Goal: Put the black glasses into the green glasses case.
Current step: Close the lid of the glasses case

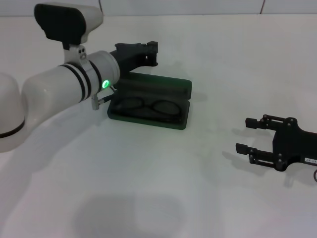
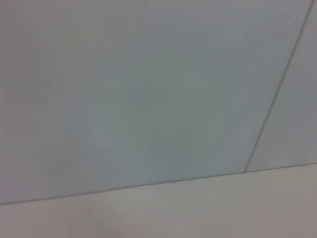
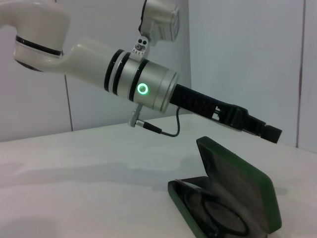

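The green glasses case lies open on the white table with its lid raised at the back. The black glasses lie inside its lower half, lenses side by side. In the right wrist view the case and the glasses show low down. My left gripper hangs above the lid's back edge, clear of the case; it also shows in the right wrist view. My right gripper rests open and empty at the table's right side.
The white table stretches around the case. My left arm reaches across the left side towards the case. The left wrist view shows only a pale wall and the table's far edge.
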